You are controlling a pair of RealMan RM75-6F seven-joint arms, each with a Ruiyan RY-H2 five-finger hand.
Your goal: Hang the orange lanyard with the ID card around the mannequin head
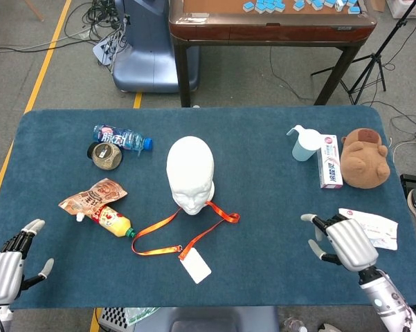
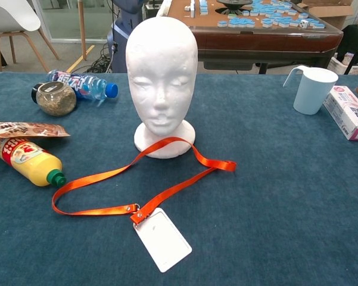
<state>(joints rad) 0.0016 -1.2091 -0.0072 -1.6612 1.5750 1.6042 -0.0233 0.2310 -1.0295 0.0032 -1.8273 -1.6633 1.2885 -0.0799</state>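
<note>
Orange fabric lanyard with white plastic ID card: flat on blue cloth surface, unhung.
White foam mannequin head upright, strap loop touching its base front; card nearest the robot. Right hand and left hand low at the near corners, left fingers open, right fingers partly curled, empty. Judged step: approach; next, grasp strap. Labels too small to read.
</note>
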